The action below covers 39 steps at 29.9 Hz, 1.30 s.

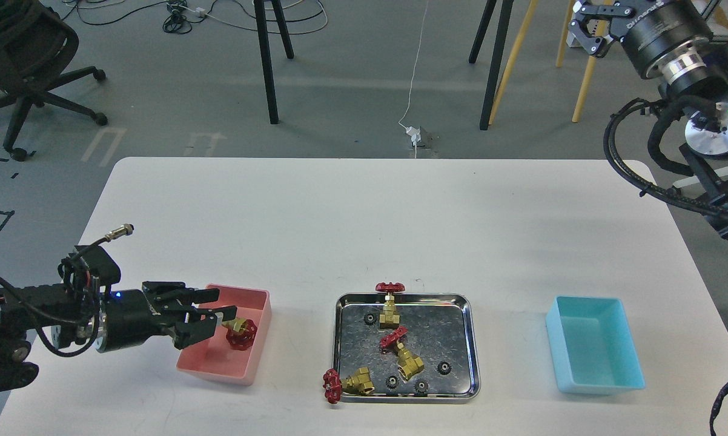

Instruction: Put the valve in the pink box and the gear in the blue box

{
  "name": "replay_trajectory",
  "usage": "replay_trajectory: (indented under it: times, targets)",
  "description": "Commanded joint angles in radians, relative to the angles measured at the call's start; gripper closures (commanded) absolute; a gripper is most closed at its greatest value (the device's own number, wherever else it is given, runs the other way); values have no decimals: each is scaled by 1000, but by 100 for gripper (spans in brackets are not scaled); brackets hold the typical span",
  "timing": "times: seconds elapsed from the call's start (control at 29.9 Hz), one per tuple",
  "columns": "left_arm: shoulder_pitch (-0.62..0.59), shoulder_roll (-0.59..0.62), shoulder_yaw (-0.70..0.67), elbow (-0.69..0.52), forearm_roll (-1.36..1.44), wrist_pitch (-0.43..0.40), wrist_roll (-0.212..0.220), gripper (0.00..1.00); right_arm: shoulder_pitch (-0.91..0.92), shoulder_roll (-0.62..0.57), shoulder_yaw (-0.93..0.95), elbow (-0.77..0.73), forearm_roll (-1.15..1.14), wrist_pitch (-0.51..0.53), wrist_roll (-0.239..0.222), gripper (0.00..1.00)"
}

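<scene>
I use the steel tray [468,339] in the middle of the white table [364,224] as my reference. To its left sits the pink box [256,357], and my left gripper [215,315] reaches over that box's left wall from the left edge of the view. Its fingers are spread apart, and a valve [241,333] lies in the box just beyond the fingertips, red handwheel toward me, brass body toward the fingers. From this view I cannot tell whether a fingertip touches the brass or just hangs beside it; the fingers do not close around it.

Three more valves are at the tray. One [390,303] stands at the tray's far rim with its handwheel above the edge. One [403,351] lies inside the tray near the centre. One [347,383] lies across the tray's near left corner, its red wheel out on the table and its brass body at the rim.

Small black gears are scattered in the tray: one [370,318] at the far left beside the standing valve, one [443,367] toward the right, and two at the near edge [392,381] [421,387].

The blue box [594,345] stands well to the right of the tray. My right gripper [591,27] is raised high, far beyond and right of the tray, above the floor; its fingers stand apart with nothing between them.
</scene>
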Motion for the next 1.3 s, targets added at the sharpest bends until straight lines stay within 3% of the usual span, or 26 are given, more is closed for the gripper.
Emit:
replay_trajectory:
  times: [0.0,0.2,0.4,0.6,0.84,1.04,1.27]
  targets:
    - [1,45,-158,-67,-97,-107,0,35,1,-55,-110,86,-258,-4,2,0]
    - [4,-16,-479,-77,-413,-335,0,33,-1,-100,-207,272,-799,5,3,0]
    - [5,-189,-728,-77,-824,-495,0,32,88,-144,-551,509,-1111,9,3,0]
    - [113,-353,-875,-68,-886,-500,0,31,260,-194,-843,761,-1412,9,14,0]
    - [236,-453,-1007,-48,-881,-501,0,30,366,-162,-940,860,-1608,9,23,2]
    - [262,-455,-1007,-48,-881,-501,0,29,364,-92,-1081,918,-1798,9,23,31]
    - [283,-461,-1007,-48,-880,-498,0,28,320,-54,-1137,900,-1878,9,23,35]
